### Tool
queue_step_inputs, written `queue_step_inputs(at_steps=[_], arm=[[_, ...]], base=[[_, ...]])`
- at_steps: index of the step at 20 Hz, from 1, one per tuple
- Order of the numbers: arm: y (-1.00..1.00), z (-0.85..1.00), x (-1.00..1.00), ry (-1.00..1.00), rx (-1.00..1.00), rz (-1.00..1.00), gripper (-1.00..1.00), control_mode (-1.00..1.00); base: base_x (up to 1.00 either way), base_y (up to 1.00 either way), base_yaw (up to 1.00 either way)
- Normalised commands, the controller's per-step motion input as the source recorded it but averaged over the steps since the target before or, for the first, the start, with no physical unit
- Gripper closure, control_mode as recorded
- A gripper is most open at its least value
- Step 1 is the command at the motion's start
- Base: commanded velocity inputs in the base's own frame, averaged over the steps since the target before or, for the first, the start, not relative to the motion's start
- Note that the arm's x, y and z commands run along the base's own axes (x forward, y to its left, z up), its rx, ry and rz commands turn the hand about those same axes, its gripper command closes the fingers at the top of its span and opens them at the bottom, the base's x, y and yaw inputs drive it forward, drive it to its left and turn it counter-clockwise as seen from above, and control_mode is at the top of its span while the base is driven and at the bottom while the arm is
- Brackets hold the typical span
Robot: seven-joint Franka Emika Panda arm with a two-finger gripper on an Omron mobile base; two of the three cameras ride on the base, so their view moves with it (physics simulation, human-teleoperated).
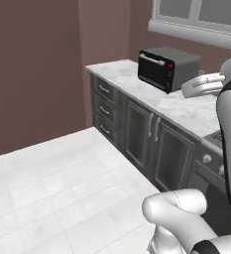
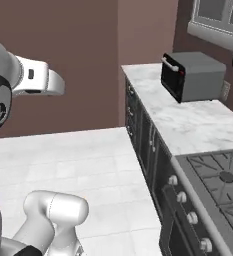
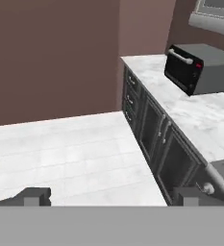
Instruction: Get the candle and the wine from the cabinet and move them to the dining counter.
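brown walls and a pale tiled floor point(image 3: 70, 149) frame a marble counter point(image 2: 188, 122) running far along the right, where a black toaster oven point(image 1: 166, 67) sits with its door shut, its contents hidden, near a gas stove point(image 2: 220, 185) and above closed dark cabinet doors point(image 3: 154, 132). robot gripper point(image 3: 111, 196) hangs over the floor, fingers spread wide and empty. candle, wine, open shelf and dining counter are not in sight from here. judged from the task alone, the glass bottle would be heavy, slick and breakable, best gripped around its body; the candle light, best taken by its holder.
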Motion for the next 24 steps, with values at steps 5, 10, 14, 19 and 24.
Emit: queue_step_inputs(at_steps=[5,10,14,19,24], arm=[[0.0,0.0,0.0,0.0,0.0,0.0,-1.0,1.0],[0.0,0.0,0.0,0.0,0.0,0.0,-1.0,1.0],[0.0,0.0,0.0,0.0,0.0,0.0,-1.0,1.0],[0.0,0.0,0.0,0.0,0.0,0.0,-1.0,1.0],[0.0,0.0,0.0,0.0,0.0,0.0,-1.0,1.0]], base=[[-0.02,0.0,-1.0],[-0.02,0.0,-1.0],[0.0,0.0,-1.0],[0.0,0.0,-0.98],[0.21,-0.04,-0.44]])
